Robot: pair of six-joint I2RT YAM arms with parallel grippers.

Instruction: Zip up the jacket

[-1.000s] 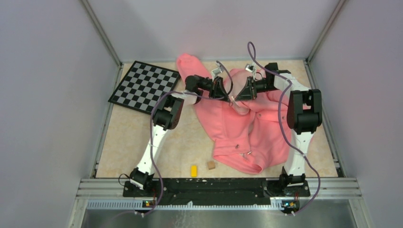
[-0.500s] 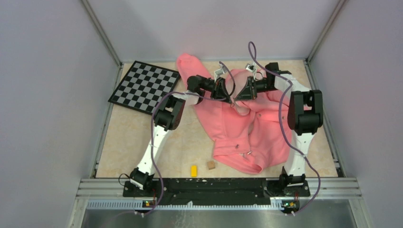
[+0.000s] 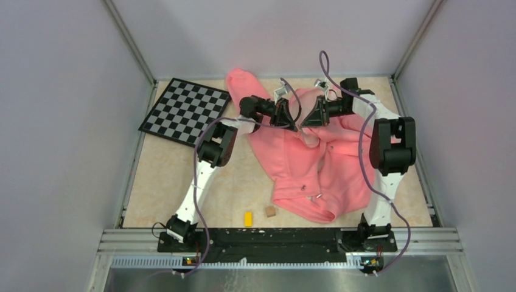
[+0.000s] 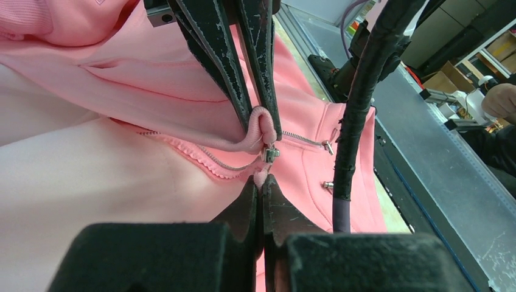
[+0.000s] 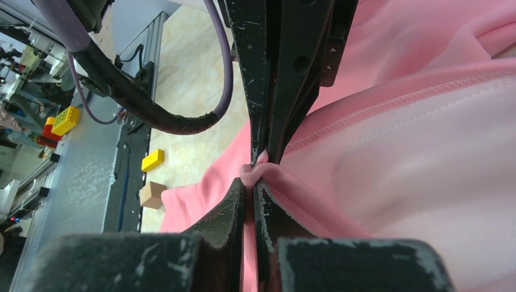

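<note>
1. Top view: the salmon-pink soft fleece jacket [image 3: 316, 164] lies crumpled on the beige table [image 3: 164, 182]. The left gripper [image 3: 294, 126] and right gripper [image 3: 304, 124] meet over its front. The checkered board [image 3: 185, 109], yellow block [image 3: 248, 218] and brown cube [image 3: 269, 211] lie apart, probably not obstructing.
2. Left wrist: the left gripper is pinched narrow on fabric just beside the small metal zipper pull [image 4: 269, 153].
3. Right wrist: the right gripper clamps a fabric fold. The limp cloth will likely bunch, so grip close to the teeth.

Soft, even light comes from overhead; the pale table [image 3: 164, 176] looks bright, its shadows faint. The top view is sharp throughout. In the wrist views the near fingers [image 4: 152, 255] sit dark and blurred at the bottom edge, while the jacket [image 4: 91, 182] cloth beyond is crisp, its lighter lining slightly washed out.
</note>
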